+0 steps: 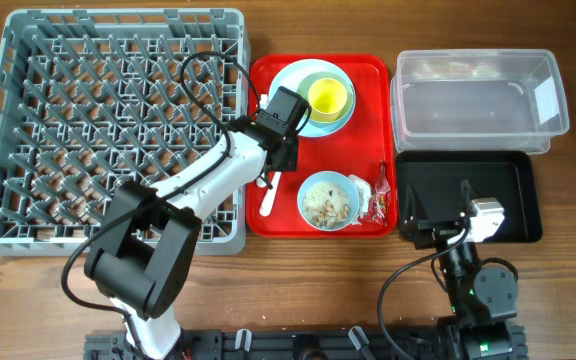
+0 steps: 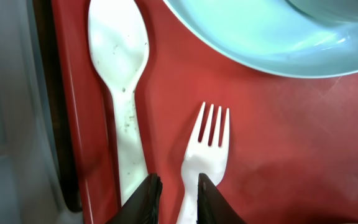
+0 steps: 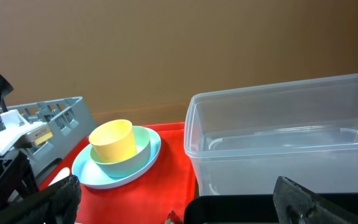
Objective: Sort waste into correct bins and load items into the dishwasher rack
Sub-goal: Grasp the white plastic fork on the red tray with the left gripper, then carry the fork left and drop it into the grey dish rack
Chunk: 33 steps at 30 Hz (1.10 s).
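We see the overhead view bright and evenly lit, with shadows soft and faint. Up close in the left wrist view, the plate (image 2: 272, 37) carries a mild sheen, and the grey strip (image 2: 5, 112) along the left edge is blurred. In the right wrist view the right gripper's fingers (image 3: 316, 202) are dark and out of focus, while the clear tub (image 3: 284, 137) shows faint reflections.

left arm (image 1: 218, 175): white tube link between bulky black joints, a thin black cable (image 1: 182, 72) looping off it. right arm (image 1: 478, 285): black, with a white wrist block. dark wedge-shaped fingers (image 2: 146, 200).
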Tool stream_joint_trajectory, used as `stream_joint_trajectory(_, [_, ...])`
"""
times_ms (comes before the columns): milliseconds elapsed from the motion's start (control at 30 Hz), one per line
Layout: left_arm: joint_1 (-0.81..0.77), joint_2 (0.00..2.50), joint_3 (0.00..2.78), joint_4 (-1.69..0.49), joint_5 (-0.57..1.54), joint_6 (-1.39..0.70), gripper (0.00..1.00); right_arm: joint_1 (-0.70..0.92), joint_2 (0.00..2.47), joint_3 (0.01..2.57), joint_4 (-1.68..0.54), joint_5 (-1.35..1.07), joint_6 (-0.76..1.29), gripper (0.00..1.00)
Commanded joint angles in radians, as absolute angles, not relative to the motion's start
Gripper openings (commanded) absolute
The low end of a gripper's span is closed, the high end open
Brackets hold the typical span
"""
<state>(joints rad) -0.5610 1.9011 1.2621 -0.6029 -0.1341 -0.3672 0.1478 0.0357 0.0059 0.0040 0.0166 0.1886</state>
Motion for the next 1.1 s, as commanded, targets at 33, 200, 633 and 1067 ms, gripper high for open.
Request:
stream_joint_trajectory(33, [-0.566,1.949,1.260,-0.590,-0.139,-0.351,0.23,0.148,0.034,0.005,0.009,0.018,0.187,1.00])
stream_joint_trajectory(200, [-0.566,1.998,1.260,-0.560,-0.090,-0.351,0.28,0.148,0.034,0.005,0.009,0.018,0.186,1.00])
stream_joint_trajectory(633, [-0.566,2.045,1.260,-0.553,-0.091,-0.351,0.13,0.148,0.034,0.005,0.009,0.018,0.186,1.00])
stream_joint_trajectory(1067, [-0.562,1.722,1.273,-0.574,-0.116,-0.346,0.04,0.148,0.034,0.005,0.009,0.018,0.186,1.00])
